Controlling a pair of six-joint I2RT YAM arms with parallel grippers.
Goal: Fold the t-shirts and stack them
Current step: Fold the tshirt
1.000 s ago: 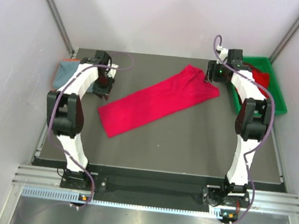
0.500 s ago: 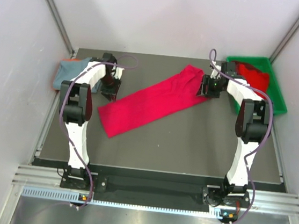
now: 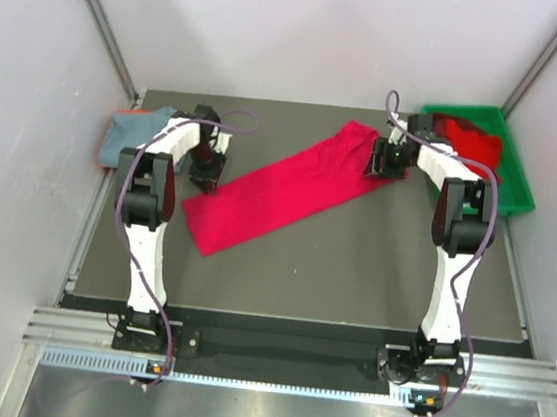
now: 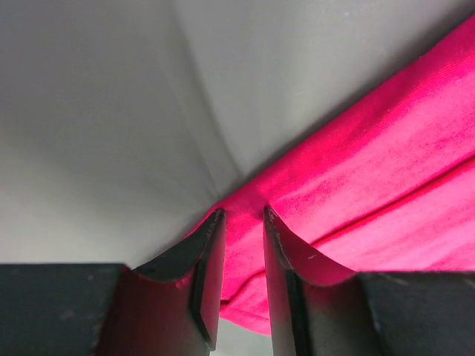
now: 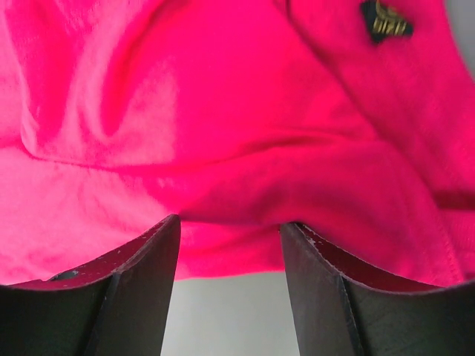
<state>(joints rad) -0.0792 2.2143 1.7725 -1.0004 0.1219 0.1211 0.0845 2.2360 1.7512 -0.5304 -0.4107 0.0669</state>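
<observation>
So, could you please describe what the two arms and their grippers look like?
Both the left arm and right arm have white links with black joint housings, and a purple cable loops along each. The left gripper and right gripper have dark, tapered fingers.

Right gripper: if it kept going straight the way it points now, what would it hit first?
The bright red t-shirt. The right gripper has its jaws open and aimed at the cloth's bunched edge, which lies just past the fingertips. The wrist view does not show whether they already touch.
</observation>
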